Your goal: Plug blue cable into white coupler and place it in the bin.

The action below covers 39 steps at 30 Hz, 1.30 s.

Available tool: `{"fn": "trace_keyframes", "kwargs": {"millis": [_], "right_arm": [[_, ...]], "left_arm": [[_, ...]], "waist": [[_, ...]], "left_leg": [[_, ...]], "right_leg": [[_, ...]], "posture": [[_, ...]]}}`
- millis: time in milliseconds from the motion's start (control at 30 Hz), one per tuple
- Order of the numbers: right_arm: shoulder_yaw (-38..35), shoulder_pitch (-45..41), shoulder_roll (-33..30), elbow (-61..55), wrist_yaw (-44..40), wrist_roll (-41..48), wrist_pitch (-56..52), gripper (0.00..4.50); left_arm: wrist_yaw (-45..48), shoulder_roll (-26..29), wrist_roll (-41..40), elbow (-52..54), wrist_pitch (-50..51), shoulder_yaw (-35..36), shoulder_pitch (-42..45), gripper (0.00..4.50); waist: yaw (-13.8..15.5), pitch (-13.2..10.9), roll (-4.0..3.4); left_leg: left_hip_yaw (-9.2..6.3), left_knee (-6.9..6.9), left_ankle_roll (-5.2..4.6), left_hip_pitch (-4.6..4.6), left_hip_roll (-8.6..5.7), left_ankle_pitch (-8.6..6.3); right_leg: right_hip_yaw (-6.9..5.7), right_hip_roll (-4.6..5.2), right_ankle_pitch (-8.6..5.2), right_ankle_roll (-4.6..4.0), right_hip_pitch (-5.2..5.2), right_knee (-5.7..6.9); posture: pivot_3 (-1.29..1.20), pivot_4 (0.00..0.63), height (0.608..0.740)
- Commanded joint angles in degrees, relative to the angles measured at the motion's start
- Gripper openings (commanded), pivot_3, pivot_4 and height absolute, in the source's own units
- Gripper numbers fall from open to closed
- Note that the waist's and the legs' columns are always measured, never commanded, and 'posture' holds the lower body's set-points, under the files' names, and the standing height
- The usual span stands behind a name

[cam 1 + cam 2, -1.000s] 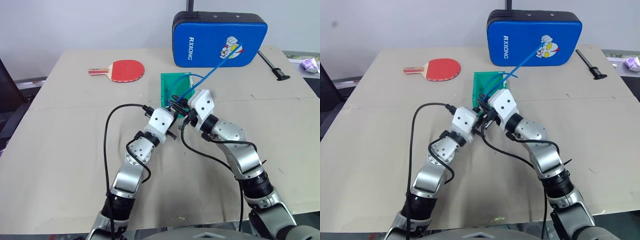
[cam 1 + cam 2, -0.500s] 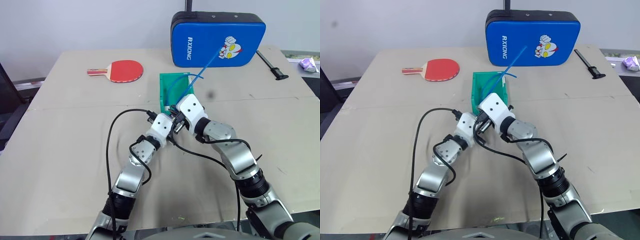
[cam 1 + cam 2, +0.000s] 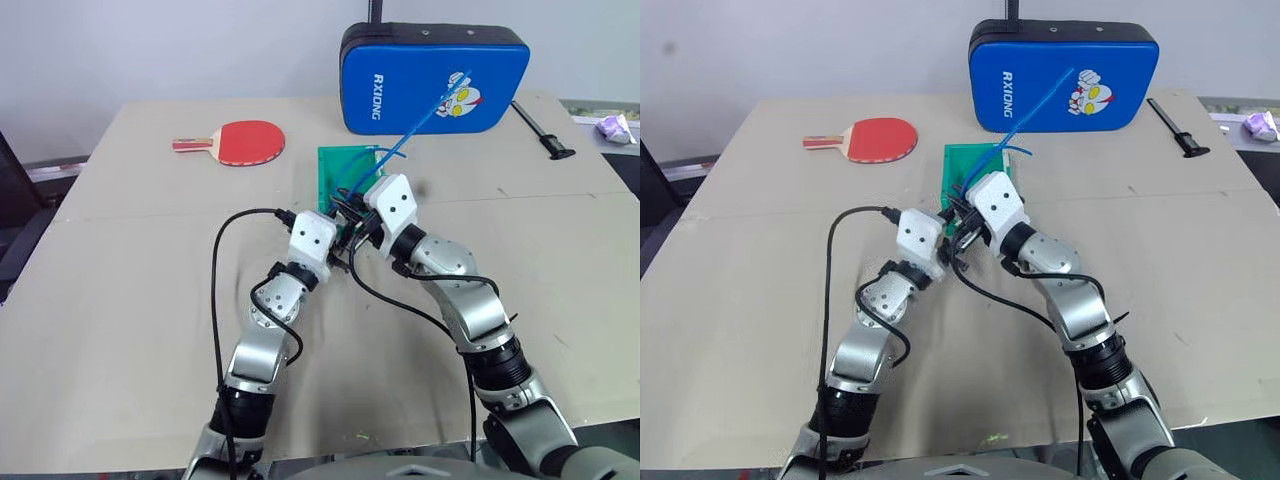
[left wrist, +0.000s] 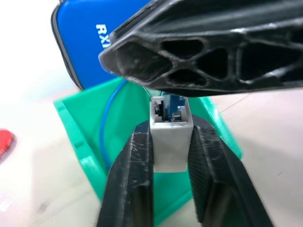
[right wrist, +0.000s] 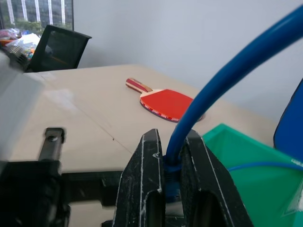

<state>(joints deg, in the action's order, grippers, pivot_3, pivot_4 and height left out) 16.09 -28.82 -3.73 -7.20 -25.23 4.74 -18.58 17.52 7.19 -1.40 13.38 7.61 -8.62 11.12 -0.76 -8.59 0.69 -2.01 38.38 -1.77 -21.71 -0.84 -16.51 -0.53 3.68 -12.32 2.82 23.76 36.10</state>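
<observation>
Two grippers are met nose to nose just above the near end of the bin [image 3: 350, 170], at the middle of the table [image 3: 120, 300]. The left gripper [image 4: 171, 156] is seen with the white coupler [image 4: 170, 142] between its two black fingers [image 4: 135, 170]; the fingers lie along the coupler's flanks, though whether they are pressed tight or already slackened cannot be told. The right gripper [image 5: 171, 175] is clamped on the blue cable [image 5: 222, 80] just behind its plug, and the plug end appears to be seated in the coupler's socket. From there the cable is carried up and away in a springy arc toward the blue padded case [image 3: 435, 75], with a further loop lying inside the bin. The coupler is judged light, rigid and smooth-sided, so it is best taken across its flat faces, clear of the socket. The cable is judged light and flexible but with some spring, so it is best held close to the plug, where it bends least; a pull along its length could unseat the plug. Both forearms are angled inward with wrists raised slightly. A red paddle [image 3: 240, 142] lies well apart to the left.
</observation>
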Motion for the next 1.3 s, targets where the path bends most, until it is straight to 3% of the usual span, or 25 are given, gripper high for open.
{"fn": "trace_keyframes", "kwargs": {"millis": [33, 167, 333, 433, 600, 700, 800, 933, 1033, 1167, 1300], "right_arm": [[-3.9, -4.5, 0.7, 1.0, -1.4, 3.8, -0.9, 0.0], [-7.2, -10.8, 0.3, 6.5, -3.4, 7.1, -4.5, 0.0], [-9.7, -21.5, -0.2, 19.5, -8.5, 11.6, -12.9, 0.0], [-10.7, -28.1, 0.2, 31.2, -9.7, 11.0, -11.3, 0.0], [-11.4, -36.1, 0.6, 48.6, -12.0, 9.0, -5.6, 0.0], [-13.3, -41.0, 0.4, 58.5, -9.6, 7.7, -1.2, 1.06], [-14.5, -42.8, -0.3, 60.9, -9.6, 7.3, 0.7, 2.48], [-13.7, -41.2, -3.2, 56.1, -12.0, 5.9, 0.7, 4.48], [-13.4, -36.4, -7.0, 45.4, -15.0, 6.5, -3.1, 4.48], [-13.4, -23.4, -15.5, 22.6, -19.7, 10.5, -15.5, 4.48], [-19.9, -1.8, -23.6, 2.9, -28.0, 18.1, -10.2, 4.48]], "left_arm": [[2.6, 1.2, -4.6, 6.5, 4.8, 1.2, -1.2, 3.05], [5.2, 7.2, -10.1, 15.1, 17.5, 5.7, -0.8, 3.05], [9.0, 18.4, -23.1, 25.4, 40.8, 14.1, 3.4, 3.05], [8.3, 21.7, -30.2, 27.3, 52.0, 19.8, 8.2, 3.05], [6.7, 24.2, -34.8, 27.5, 59.9, 23.8, 11.0, 3.05], [4.3, 24.0, -35.6, 27.4, 63.0, 24.8, 13.4, 3.09], [2.9, 23.6, -36.6, 27.6, 64.6, 25.6, 13.7, 3.09], [2.2, 23.8, -37.3, 28.0, 64.0, 25.7, 13.7, 3.09], [1.3, 23.8, -37.5, 28.9, 63.4, 25.9, 13.1, 3.09], [-0.2, 24.1, -33.7, 30.9, 57.5, 25.0, 8.1, 3.09], [2.4, 23.2, -27.5, 33.8, 43.6, 22.1, -8.4, 3.09]], "waist": [[0.0, 0.0, 0.0], [-0.2, 0.0, 0.0], [-0.4, 0.0, 0.0], [-0.3, -0.1, 0.04], [-0.5, -0.1, 0.04], [-0.5, -0.1, 0.06], [-0.7, -0.1, 0.06], [-0.9, -0.1, 0.05], [-0.9, -0.1, 0.05], [-0.5, -0.1, 0.05], [0.1, -0.1, 0.04]], "left_leg": [[0.0, 0.0, 0.0, 0.0, 0.01, 0.0], [-0.03, -0.01, -0.04, 0.05, 0.03, -0.02], [-0.06, 0.0, -0.05, 0.07, 0.05, -0.02], [-0.06, 0.02, -0.03, 0.07, 0.03, -0.01], [-0.03, -0.03, 0.21, 0.07, 0.0, 0.13], [-0.07, -0.09, 0.26, -0.1, -0.01, 0.15], [-0.06, -0.15, 0.28, -0.12, 0.0, 0.16], [-0.1, -0.2, 0.32, -0.15, 0.02, 0.17], [-0.13, -0.2, 0.32, -0.19, 0.01, 0.17], [-0.22, -0.23, 0.32, -0.25, 0.01, 0.16], [-0.18, -0.42, 0.31, -0.3, 0.0, 0.14]], "right_leg": [[0.0, 0.0, 0.0, 0.0, 0.0, 0.03], [0.01, -0.06, 0.0, -0.01, 0.02, 0.15], [0.03, -0.13, -0.02, -0.04, 0.11, 0.39], [0.03, -0.13, -0.02, -0.03, 0.09, 0.38], [0.06, -0.13, -0.02, -0.02, 0.08, 0.28], [0.05, -0.12, -0.01, -0.02, 0.17, 0.19], [0.09, -0.1, -0.01, -0.02, 0.21, 0.03], [0.07, -0.07, -0.01, -0.02, 0.21, -0.05], [0.08, -0.02, -0.01, -0.02, 0.21, -0.08], [0.13, 0.07, -0.01, -0.01, 0.2, -0.16], [0.15, 0.37, -0.01, -0.02, 0.29, -0.25]], "posture": [[0.0, 0.15, 0.74], [0.0, 0.15, 0.74], [0.0, 0.15, 0.74], [0.0, 0.15, 0.74], [0.0, 0.15, 0.74], [0.0, 0.15, 0.74], [0.0, 0.15, 0.74], [0.0, 0.15, 0.74], [0.0, 0.15, 0.74], [0.0, 0.15, 0.74], [0.0, 0.15, 0.74]]}}
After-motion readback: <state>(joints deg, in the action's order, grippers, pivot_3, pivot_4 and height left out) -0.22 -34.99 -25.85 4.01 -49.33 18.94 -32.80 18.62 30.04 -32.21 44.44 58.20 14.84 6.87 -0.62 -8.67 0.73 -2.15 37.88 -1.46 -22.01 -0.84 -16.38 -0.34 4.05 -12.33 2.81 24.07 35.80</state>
